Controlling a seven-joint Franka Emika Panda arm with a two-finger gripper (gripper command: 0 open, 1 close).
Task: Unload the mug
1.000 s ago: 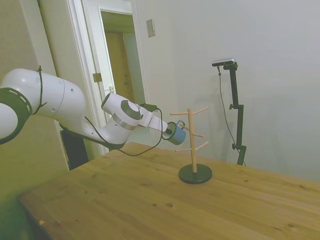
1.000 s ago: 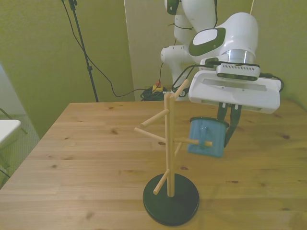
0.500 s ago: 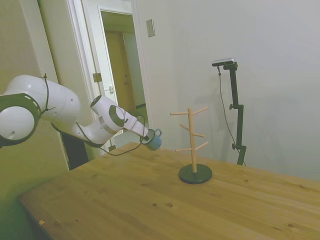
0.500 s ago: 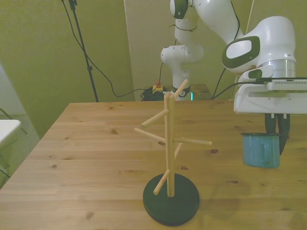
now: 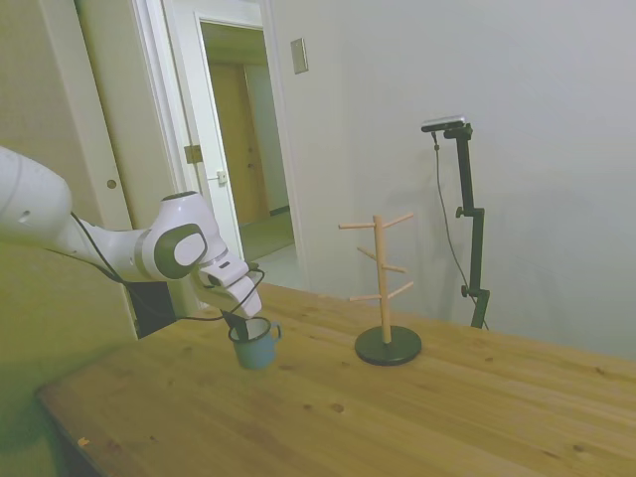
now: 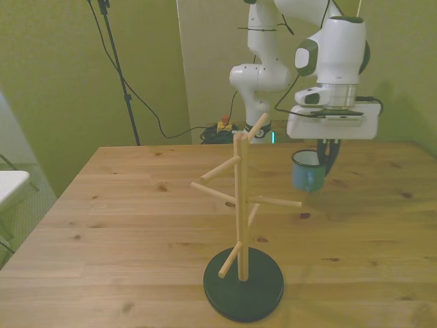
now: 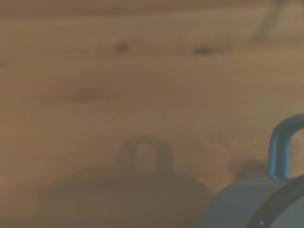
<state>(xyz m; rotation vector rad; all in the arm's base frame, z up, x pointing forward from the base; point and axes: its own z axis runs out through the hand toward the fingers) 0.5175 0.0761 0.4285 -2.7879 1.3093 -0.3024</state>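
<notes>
Wooden bench (image 5: 417, 417) runs across the room, and from the side the white arm reaches in at the left with its end effector (image 5: 238, 323) pointing down. Its fingers are closed on the rim of the light-blue mug (image 5: 255, 344), which hangs upright, mouth up and handle out to one side, low over the planks. Whether the base touches the wood I cannot tell; the wrist camera shows the mug's shadow close beneath, so it looks very near.

Further right stands the mug tree (image 5: 384, 288) on its dark round base, well apart from the mug, every peg bare.

To my eye the step in hand is setting the mug down. Doing it well means lowering straight and slowly, keeping the mug level so the whole base meets the bench at once, and opening the fingers only when it rests. Then lift straight up, clear of rim and handle, so nothing tips it.
</notes>
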